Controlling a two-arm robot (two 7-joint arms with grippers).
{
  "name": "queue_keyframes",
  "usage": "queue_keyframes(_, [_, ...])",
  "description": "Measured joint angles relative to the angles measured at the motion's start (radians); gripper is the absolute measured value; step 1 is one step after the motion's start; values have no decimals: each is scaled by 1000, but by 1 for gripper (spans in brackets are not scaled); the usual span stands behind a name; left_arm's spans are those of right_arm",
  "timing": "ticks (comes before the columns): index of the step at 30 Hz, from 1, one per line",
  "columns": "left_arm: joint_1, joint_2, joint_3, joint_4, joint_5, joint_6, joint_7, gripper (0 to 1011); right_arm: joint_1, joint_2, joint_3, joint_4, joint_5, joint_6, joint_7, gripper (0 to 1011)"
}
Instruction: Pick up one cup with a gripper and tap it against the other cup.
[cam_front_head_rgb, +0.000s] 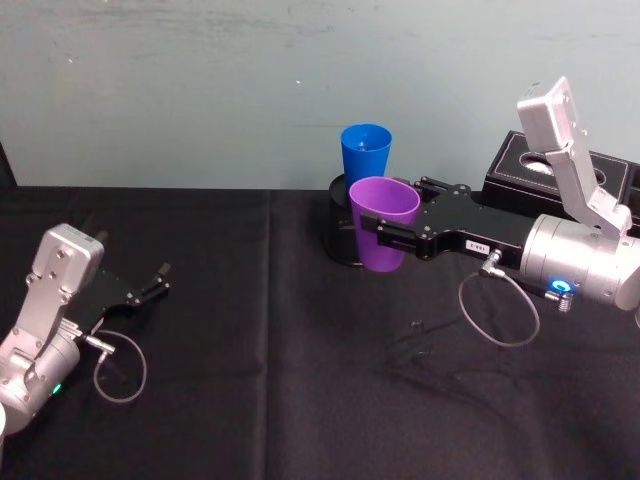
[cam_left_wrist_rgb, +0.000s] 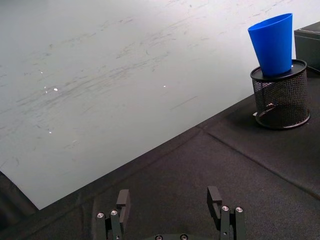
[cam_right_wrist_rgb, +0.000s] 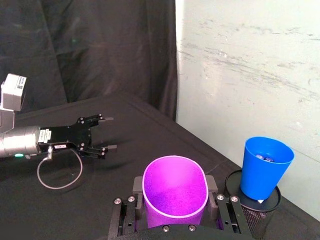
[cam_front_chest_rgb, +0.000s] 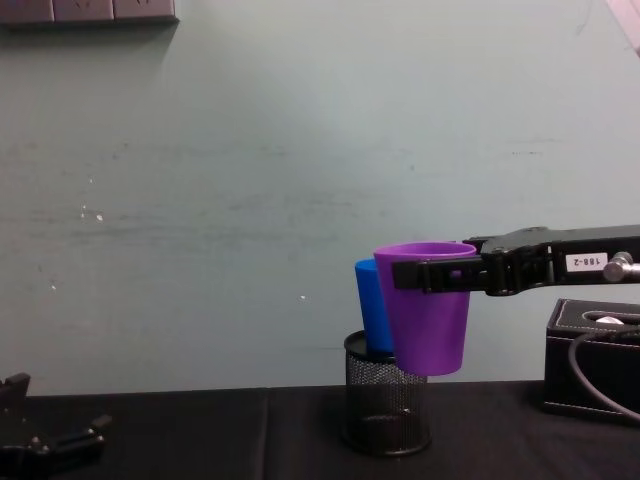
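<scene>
The right tool reaches in level from the right of the purple cup, fingers clamped on its two sides, holding it in the air. The left tool lies low, well left of the purple cup, fingers spread.

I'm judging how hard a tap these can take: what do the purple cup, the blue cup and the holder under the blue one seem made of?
Purple cup: likely thin plastic, smooth and matte; its rim looks bent oval.
Blue cup: likely the same plastic, smooth, even colour.
Holder: black wire mesh, see-through grid, probably metal.
</scene>
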Motion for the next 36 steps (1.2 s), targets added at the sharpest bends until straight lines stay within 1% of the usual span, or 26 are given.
queue_keyframes(36, [0,0,0,0,0,0,0,1011,0,0,0,0,0,0,0,718])
